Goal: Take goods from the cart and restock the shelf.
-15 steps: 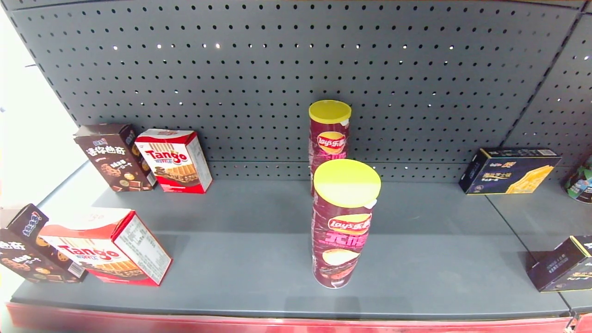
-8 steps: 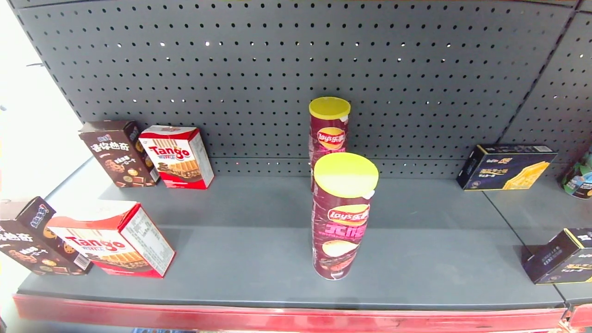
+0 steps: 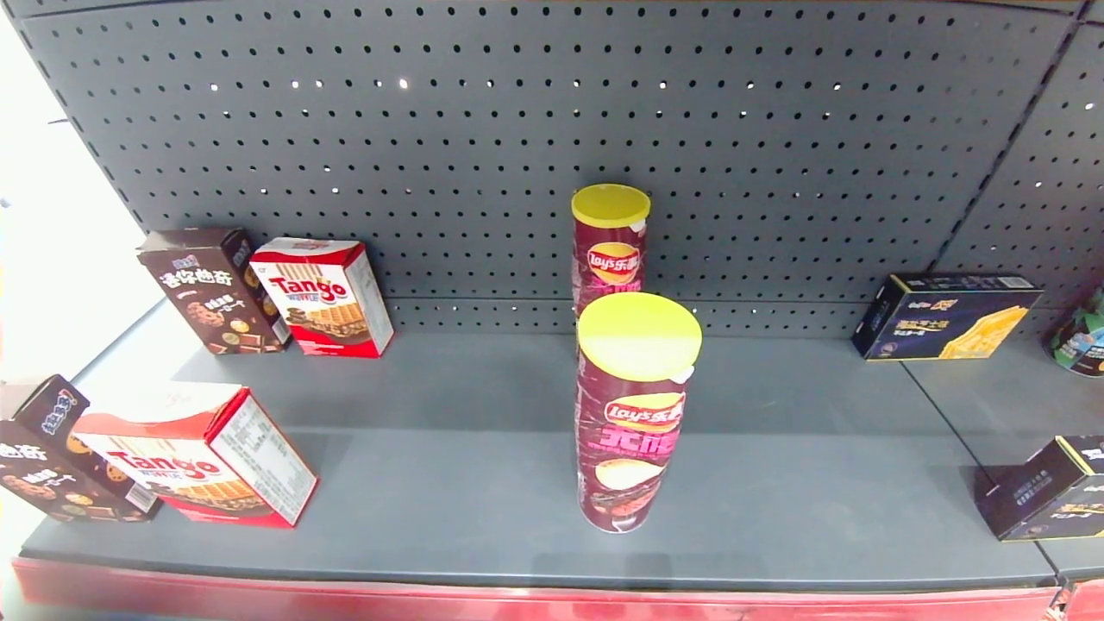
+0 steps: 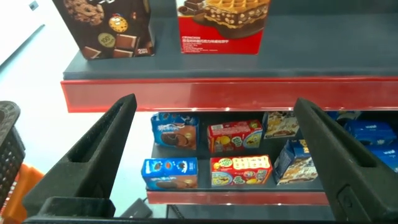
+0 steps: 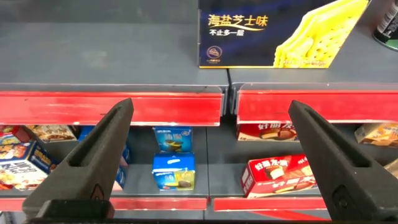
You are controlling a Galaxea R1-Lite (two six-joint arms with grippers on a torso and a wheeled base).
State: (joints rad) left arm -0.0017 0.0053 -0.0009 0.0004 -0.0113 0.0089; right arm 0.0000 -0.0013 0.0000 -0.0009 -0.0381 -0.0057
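Head view shows two chip cans (image 3: 636, 414) upright on the half-bare shelf (image 3: 431, 457), while the left gripper (image 4: 214, 101) and right gripper (image 5: 211, 103) hang spread apart and empty, so restocking seems only partly done.

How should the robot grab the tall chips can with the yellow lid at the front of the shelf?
Grip the front chips can around its round body, about mid-height, coming from the open front edge of the shelf. It stands upright with bare space on both sides, so a side pinch looks free. The back can and pegboard block the rear.
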